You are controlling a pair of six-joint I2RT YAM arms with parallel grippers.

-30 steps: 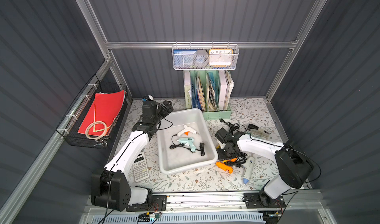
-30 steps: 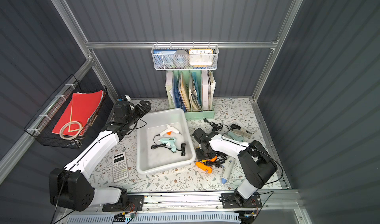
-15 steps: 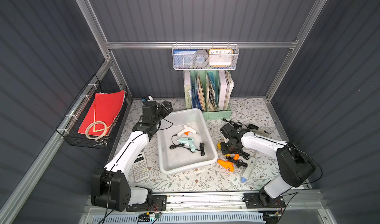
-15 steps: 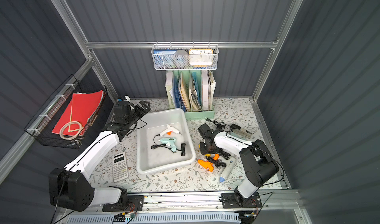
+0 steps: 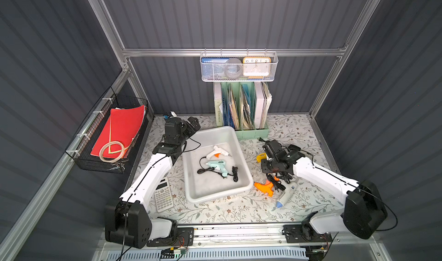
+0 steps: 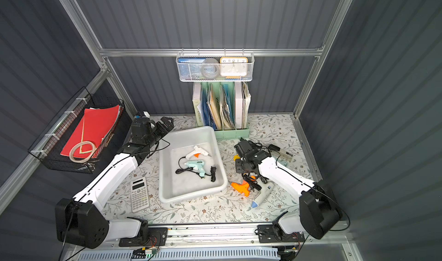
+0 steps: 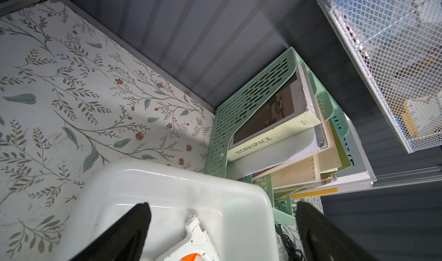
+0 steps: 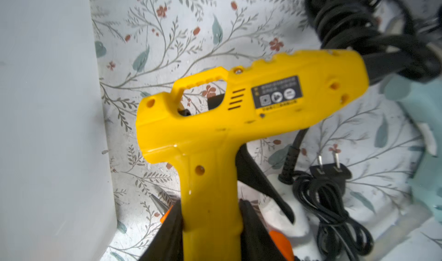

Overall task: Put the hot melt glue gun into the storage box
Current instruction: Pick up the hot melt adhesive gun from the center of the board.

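Two guns lie in the box. The right gripper clamps a yellow gun beside it, not yet in; left gripper gapes empty.

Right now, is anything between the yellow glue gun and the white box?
Nothing visible is. The right fingers grip the yellow glue gun beside the storage box; only its wall needs clearing. A white glue gun and a mint one lie inside, leaving bare floor.
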